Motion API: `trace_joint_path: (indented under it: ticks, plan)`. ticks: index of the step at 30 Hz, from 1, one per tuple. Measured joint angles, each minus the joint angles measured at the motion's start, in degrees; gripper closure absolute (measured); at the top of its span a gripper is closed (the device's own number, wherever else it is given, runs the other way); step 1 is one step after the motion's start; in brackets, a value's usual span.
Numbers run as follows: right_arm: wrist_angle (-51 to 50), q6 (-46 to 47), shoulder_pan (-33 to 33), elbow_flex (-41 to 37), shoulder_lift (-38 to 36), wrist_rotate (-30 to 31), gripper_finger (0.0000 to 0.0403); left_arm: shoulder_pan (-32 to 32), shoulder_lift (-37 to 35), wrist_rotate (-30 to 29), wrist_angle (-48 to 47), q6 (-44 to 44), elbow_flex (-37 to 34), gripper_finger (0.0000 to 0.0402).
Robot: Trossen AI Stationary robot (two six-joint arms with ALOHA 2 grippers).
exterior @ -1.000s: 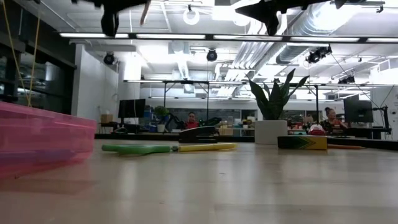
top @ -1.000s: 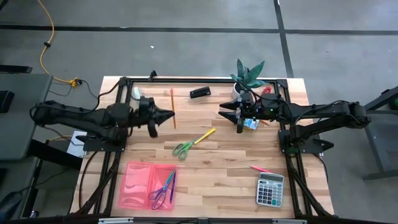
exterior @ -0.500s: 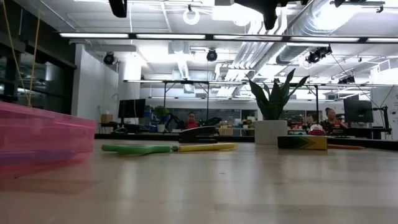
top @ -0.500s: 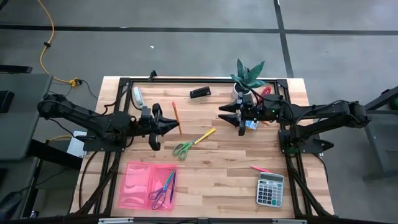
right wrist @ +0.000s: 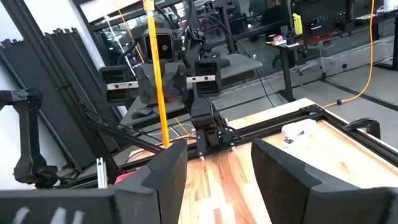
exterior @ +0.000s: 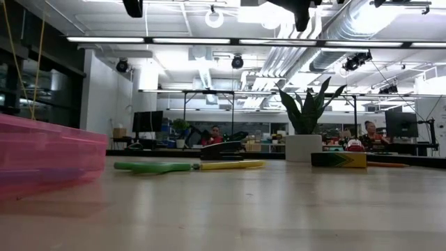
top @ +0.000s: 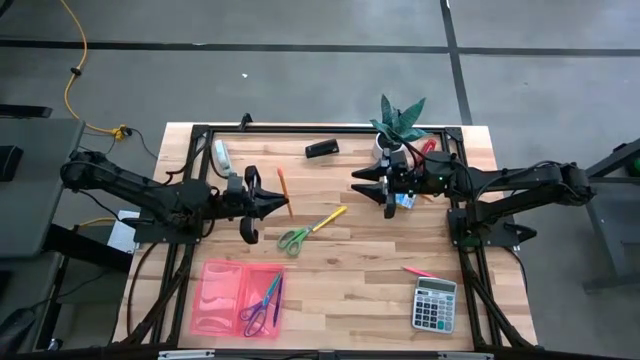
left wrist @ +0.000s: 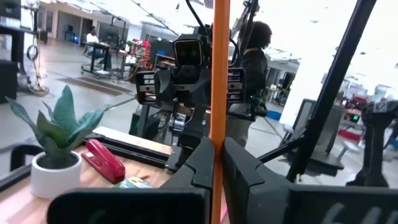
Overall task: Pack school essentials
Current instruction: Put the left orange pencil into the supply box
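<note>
Left tool is clenched on the orange pencil above the desk; the right tool hangs with fingers spread beside the potted plant. Pink tray holds purple-handled scissors and a blue pencil. Green-handled scissors with a yellow blade cover lie mid-desk.
</note>
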Motion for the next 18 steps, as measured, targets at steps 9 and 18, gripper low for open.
trace_joint_path:
  ticks: [9, 18]
  plan:
    - [0.0, 0.2, 0.0, 0.0, 0.0, -0.6, 0.0231, -1.0, 0.0, 7.2, -23.9, -1.7, 7.4, 0.0401]
    - [-2.0, 1.3, 0.0, 0.0, 0.0, -0.6, 0.0231, -17.3, 8.0, 12.4, -49.2, -28.3, 11.6, 0.0401]
